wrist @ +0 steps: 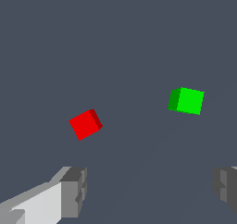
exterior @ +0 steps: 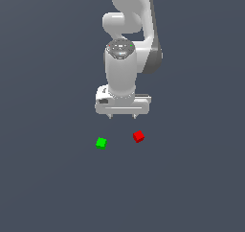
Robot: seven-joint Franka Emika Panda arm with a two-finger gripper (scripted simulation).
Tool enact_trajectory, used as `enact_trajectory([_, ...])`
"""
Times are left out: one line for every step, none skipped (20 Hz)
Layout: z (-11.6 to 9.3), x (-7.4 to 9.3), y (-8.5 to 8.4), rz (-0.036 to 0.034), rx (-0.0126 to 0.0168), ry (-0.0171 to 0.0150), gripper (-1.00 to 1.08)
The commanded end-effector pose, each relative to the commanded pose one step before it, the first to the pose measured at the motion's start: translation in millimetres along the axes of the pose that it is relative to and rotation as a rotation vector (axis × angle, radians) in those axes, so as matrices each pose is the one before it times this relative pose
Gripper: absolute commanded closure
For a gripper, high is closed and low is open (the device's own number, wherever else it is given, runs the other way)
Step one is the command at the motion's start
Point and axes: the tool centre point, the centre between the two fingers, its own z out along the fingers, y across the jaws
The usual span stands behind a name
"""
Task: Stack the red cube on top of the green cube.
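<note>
The red cube (exterior: 138,136) rests on the dark floor toward the exterior view's right, with the green cube (exterior: 101,143) a short way to its left; they are apart. My gripper (exterior: 122,116) hangs above and slightly behind them, open and holding nothing, its short fingertips (exterior: 134,116) pointing down. In the wrist view the red cube (wrist: 85,124) and the green cube (wrist: 186,100) both lie beyond my gripper (wrist: 150,190), whose grey pads (wrist: 74,191) stand wide apart with nothing between them.
A plain dark grey floor (exterior: 48,178) spreads all around. The white arm (exterior: 127,44) rises behind the cubes.
</note>
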Motion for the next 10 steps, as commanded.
enact_trajectory([0.0, 0.0, 0.01, 0.0, 0.0, 0.0, -0.92])
enact_trajectory([0.24, 0.07, -0.11, -0.00098, -0.00003, -0.00002, -0.92])
enact_trajectory([0.73, 0.21, -0.57, -0.00331, -0.00006, -0.00008, -0.92])
enact_trajectory([1.22, 0.36, -0.84, -0.00535, -0.00009, -0.00013, -0.92])
enact_trajectory([1.71, 0.5, -1.2, -0.00753, -0.00012, -0.00018, -0.92])
enact_trajectory([2.21, 0.65, -1.56, -0.00974, -0.00016, -0.00024, -0.92])
enact_trajectory([2.71, 0.79, -1.88, -0.01192, -0.0002, -0.00029, -0.92])
enact_trajectory([3.22, 0.94, -2.27, -0.01421, -0.00024, -0.00034, -0.92])
enact_trajectory([3.74, 1.09, -2.63, -0.01651, -0.00029, -0.00039, -0.92])
enact_trajectory([4.28, 1.25, -3.01, -0.01889, -0.00034, -0.00045, -0.92])
